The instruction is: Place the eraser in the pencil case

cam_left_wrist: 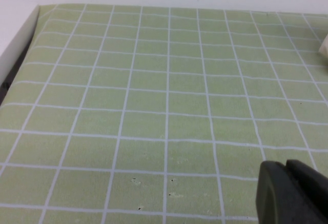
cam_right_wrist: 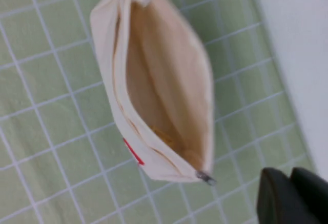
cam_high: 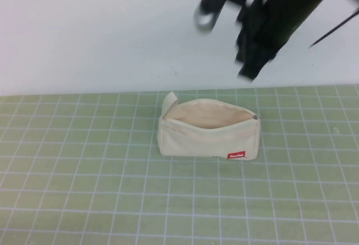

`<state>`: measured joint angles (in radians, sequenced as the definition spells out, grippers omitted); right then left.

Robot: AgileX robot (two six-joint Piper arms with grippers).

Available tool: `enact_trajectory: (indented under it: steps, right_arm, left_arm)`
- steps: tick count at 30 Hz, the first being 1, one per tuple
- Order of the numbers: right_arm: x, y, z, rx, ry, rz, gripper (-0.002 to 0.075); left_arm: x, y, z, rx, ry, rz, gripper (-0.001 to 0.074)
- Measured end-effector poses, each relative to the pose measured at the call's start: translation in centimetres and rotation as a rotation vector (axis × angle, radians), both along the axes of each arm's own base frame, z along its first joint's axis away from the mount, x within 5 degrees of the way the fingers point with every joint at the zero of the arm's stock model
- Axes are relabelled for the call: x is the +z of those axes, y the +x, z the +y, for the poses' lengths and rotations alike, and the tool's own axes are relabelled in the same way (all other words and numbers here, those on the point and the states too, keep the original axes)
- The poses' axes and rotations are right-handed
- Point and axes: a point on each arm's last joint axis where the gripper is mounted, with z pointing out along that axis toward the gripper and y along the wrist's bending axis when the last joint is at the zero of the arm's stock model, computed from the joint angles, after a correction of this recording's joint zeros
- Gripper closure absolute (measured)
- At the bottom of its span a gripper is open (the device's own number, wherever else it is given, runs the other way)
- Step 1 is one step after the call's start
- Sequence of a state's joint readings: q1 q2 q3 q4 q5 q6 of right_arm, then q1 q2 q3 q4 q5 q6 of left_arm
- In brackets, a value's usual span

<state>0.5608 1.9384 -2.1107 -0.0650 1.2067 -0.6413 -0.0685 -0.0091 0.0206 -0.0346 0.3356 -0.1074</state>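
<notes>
The cream-white pencil case (cam_high: 208,130) lies open on the green grid mat, red label (cam_high: 236,155) facing the front, fabric tab at its left end. In the right wrist view the pencil case (cam_right_wrist: 154,80) gapes open, and a small yellowish-tan bit (cam_right_wrist: 162,135) lies inside near the zipper end; it looks like the eraser. My right gripper (cam_high: 249,68) hangs blurred above and behind the case's right end; in its wrist view the right gripper (cam_right_wrist: 289,175) is shut and empty. My left gripper (cam_left_wrist: 287,165) is shut and empty over bare mat, out of the high view.
The green grid mat (cam_high: 84,172) covers the table. A white wall (cam_high: 84,32) stands behind it. The mat's edge (cam_left_wrist: 20,39) shows in the left wrist view, and a cream scrap of the case (cam_left_wrist: 324,47) sits at that picture's border.
</notes>
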Motion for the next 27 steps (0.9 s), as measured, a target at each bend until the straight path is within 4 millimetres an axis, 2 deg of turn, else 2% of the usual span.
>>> enact_trajectory:
  steps: [5,7,10,15,20,23,27]
  right_arm:
    - [7.2,-4.3,-3.0,-0.047,0.095,-0.153,0.0717]
    - [8.7,-6.0,-4.3,-0.067,0.108,-0.188,0.072]
    - [9.3,-8.8,-6.2,-0.099,0.115,-0.183,0.0722]
    - [5.2,-12.6,-8.2,-0.128,0.161,-0.136,0.0724]
    - [0.7,-17.0,-9.9,-0.122,0.381,-0.205,0.0725]
    - [-2.4,-18.9,-11.0,-0.128,0.433,-0.236,0.0725]
    - [-5.1,-20.6,-12.1,-0.132,0.461,-0.264,0.0725]
  left_arm:
    - [0.0,0.0,0.0,0.0,0.0,0.0,0.0736]
    - [0.0,0.0,0.0,0.0,0.0,0.0,0.0736]
    - [0.0,0.0,0.0,0.0,0.0,0.0,0.0736]
    - [0.0,0.0,0.0,0.0,0.0,0.0,0.0736]
    - [0.0,0.0,0.0,0.0,0.0,0.0,0.0736]
    - [0.0,0.0,0.0,0.0,0.0,0.0,0.0736]
    - [0.0,0.0,0.0,0.0,0.0,0.0,0.0736]
